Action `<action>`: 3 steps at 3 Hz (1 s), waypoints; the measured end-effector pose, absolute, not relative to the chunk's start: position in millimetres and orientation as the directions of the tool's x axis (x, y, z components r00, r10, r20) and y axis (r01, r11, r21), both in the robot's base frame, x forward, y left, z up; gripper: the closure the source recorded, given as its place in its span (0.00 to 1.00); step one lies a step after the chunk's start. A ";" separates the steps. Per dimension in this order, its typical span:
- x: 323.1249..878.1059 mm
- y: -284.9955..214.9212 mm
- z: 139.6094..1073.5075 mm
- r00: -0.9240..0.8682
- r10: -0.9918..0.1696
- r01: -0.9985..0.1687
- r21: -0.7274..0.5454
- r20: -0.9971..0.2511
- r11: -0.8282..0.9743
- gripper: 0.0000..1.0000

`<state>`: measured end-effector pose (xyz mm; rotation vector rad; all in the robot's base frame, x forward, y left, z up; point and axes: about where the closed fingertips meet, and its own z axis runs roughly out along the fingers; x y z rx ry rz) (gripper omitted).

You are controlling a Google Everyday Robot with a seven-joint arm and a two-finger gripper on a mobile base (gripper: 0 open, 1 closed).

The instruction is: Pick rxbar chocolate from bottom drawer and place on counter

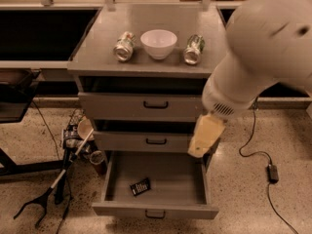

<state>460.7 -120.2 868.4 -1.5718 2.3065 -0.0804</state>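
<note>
camera view | tool near bottom drawer, state cannot tell | rxbar chocolate inside | arm blurred

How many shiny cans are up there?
2. One shiny metal can lies left of the round white bowl, the other right. The pale pincer hangs above the open grey bottom drawer.

arm: white, extends down-left from upper right | gripper: pale, at its lower end, pointing down
</note>
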 end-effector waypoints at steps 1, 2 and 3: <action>473.9 -55.7 784.4 -0.278 -0.937 -0.910 -0.253 -0.213 0.328 0.00; 480.8 15.5 679.5 -0.170 -0.971 -0.950 -0.234 -0.167 0.206 0.00; 489.8 94.3 592.0 -0.092 -0.987 -0.966 -0.228 -0.132 0.121 0.00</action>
